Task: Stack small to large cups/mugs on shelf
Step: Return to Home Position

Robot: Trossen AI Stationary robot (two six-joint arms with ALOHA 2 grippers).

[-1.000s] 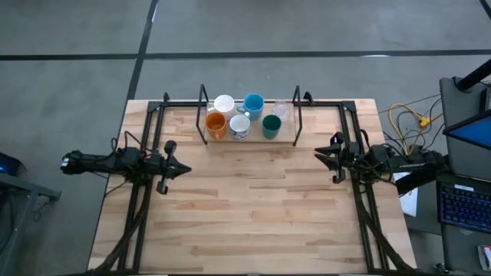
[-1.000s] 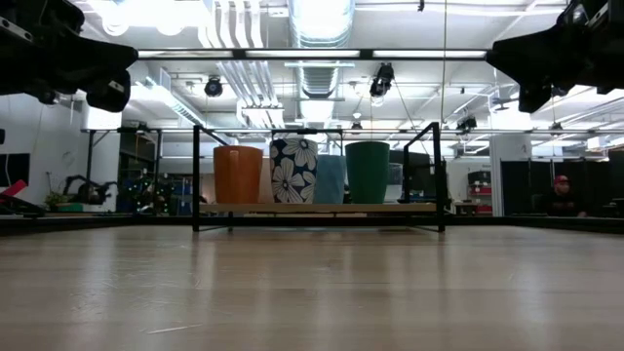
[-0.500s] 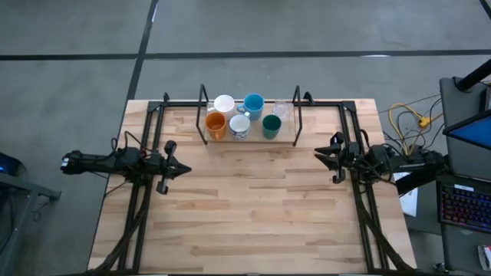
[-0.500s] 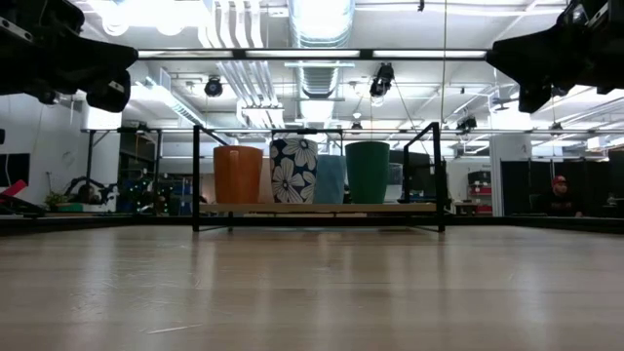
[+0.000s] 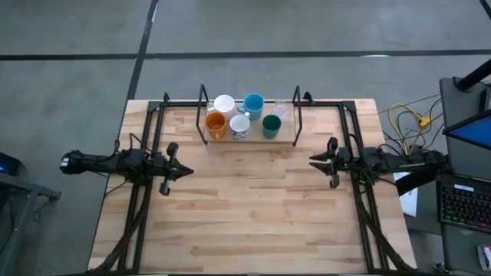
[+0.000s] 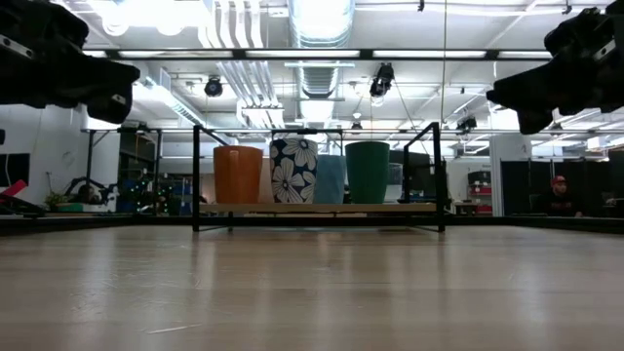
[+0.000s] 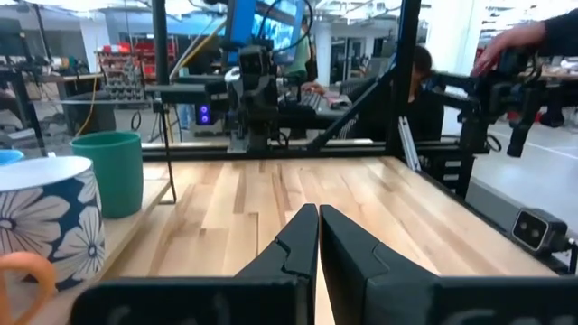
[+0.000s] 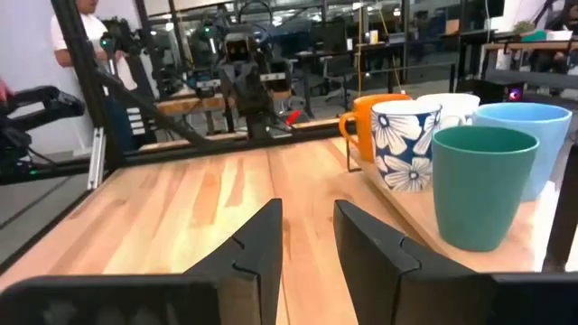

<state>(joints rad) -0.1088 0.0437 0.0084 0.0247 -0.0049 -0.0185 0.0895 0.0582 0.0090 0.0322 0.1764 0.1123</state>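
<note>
I am holding my left gripper (image 7: pixel 317 211) clenched, my right gripper (image 8: pixel 307 208) nearly shut, the black-wire-framed light-wood shelf (image 5: pixel 257 141) ahead, aside.

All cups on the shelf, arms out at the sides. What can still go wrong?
1. The right gripper, nearly shut, sits near the right front corner of the shelf; a swing inward could clip it.
2. The orange mug, floral mug and green cup stand close together, so one knock may topple neighbours.
3. The clear glass near the shelf's right end is easy to miss.
The left gripper, shut, waits at the left.
</note>
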